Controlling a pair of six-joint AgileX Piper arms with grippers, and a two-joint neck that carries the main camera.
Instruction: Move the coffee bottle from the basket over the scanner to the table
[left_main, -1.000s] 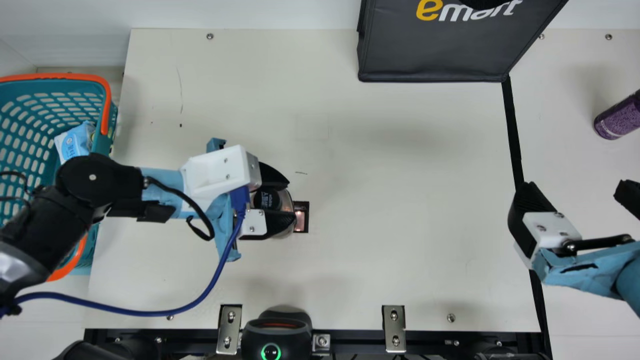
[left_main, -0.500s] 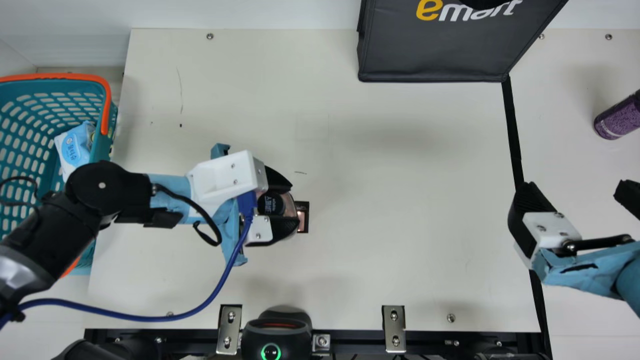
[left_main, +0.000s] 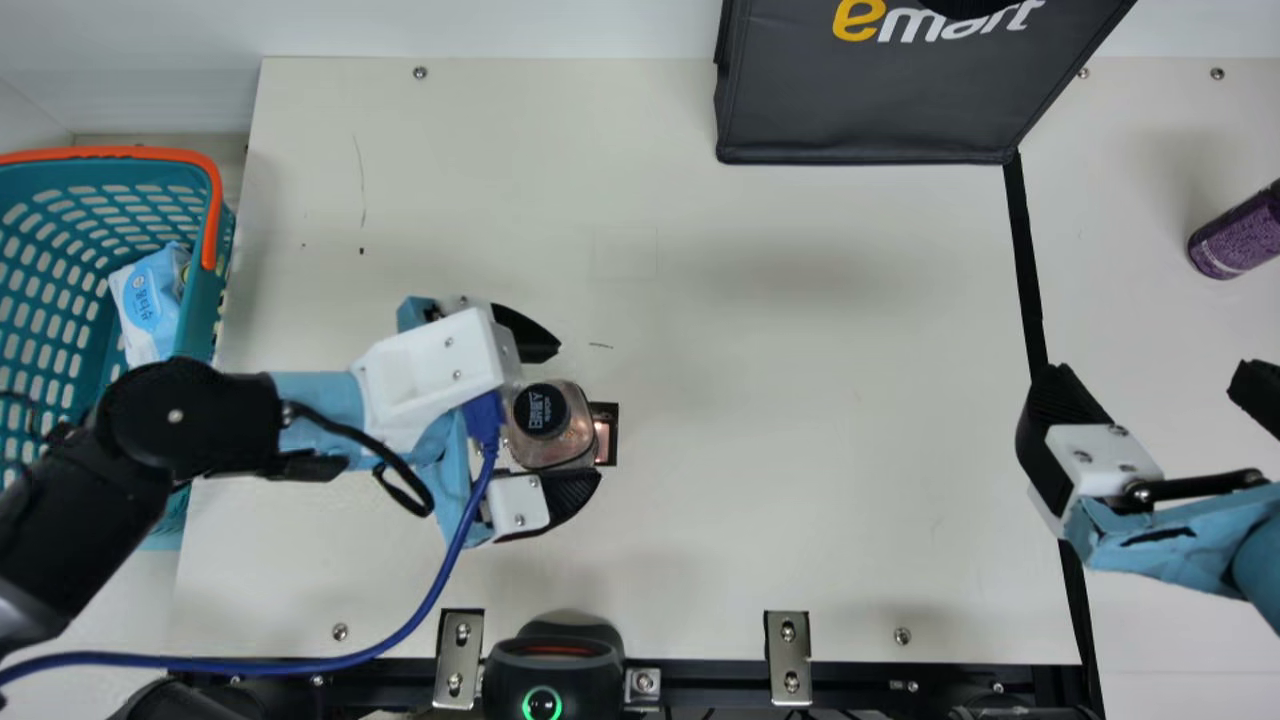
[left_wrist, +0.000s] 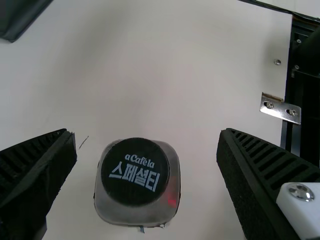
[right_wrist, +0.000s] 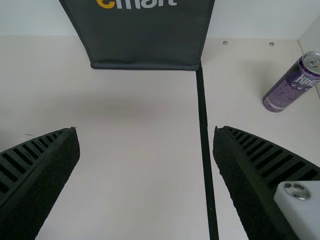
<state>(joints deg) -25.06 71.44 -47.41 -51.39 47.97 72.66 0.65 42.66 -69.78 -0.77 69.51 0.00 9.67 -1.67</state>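
Coffee bottle (left_main: 560, 447) stands upright on the counter (left_main: 760, 520) between the spread fingers of my left claw (left_main: 577, 412), released and gripping nothing. Taking twelve as the main view's top, the way out is probably a slow, straight draw toward nine o'clock, fingers kept wide and level so neither clips the bottle and tips it. Its cap (left_wrist: 135, 172) is round and black with pale lettering, over clear, squarish shoulders with a red glint. Just beside it, at three, lies a small dark-framed window (left_main: 606, 432); farther out, the scanner (left_main: 553, 665) sits near six, the basket (left_main: 130, 153) between nine and ten, and my right claw (left_main: 1152, 370), also spread and unladen, near three.
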